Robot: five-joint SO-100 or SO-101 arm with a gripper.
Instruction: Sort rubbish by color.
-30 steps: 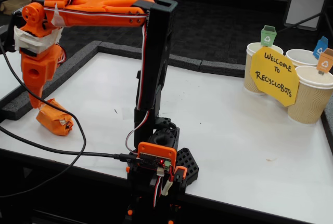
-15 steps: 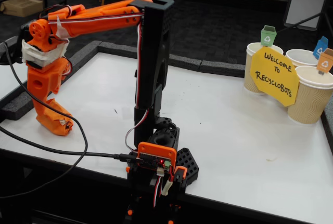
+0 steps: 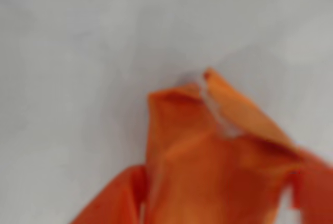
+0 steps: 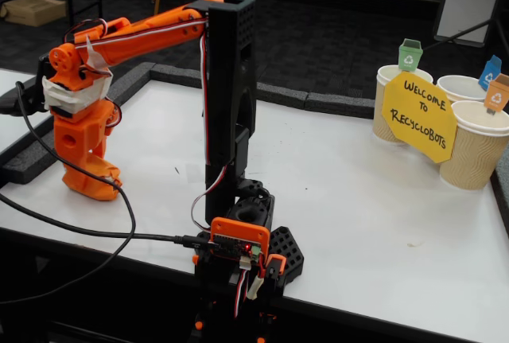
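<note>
The orange rubbish bundle [image 3: 208,130], crumpled and with a strip of clear tape along its top fold, fills the lower middle of the blurred wrist view on the white table. My gripper [image 3: 222,171] is open around it. One orange finger [image 3: 117,198] shows at its lower left and the other at its lower right, each with a thin light gap to the paper. In the fixed view my gripper [image 4: 94,186] points down at the table's near left corner. It covers the bundle, whose orange merges with the fingers.
Three tan paper cups stand at the far right behind a yellow sign [image 4: 419,116]: green tag [image 4: 412,52], blue tag [image 4: 492,69], orange tag [image 4: 477,152]. Black foam edging [image 4: 318,103] borders the table. The arm's base [image 4: 246,239] and a black cable [image 4: 79,230] sit at the front.
The arm has swung lower and towards the table. The gripper has dropped from above the orange bundle to straddle it, and the bundle has shifted a little to the right and back.
</note>
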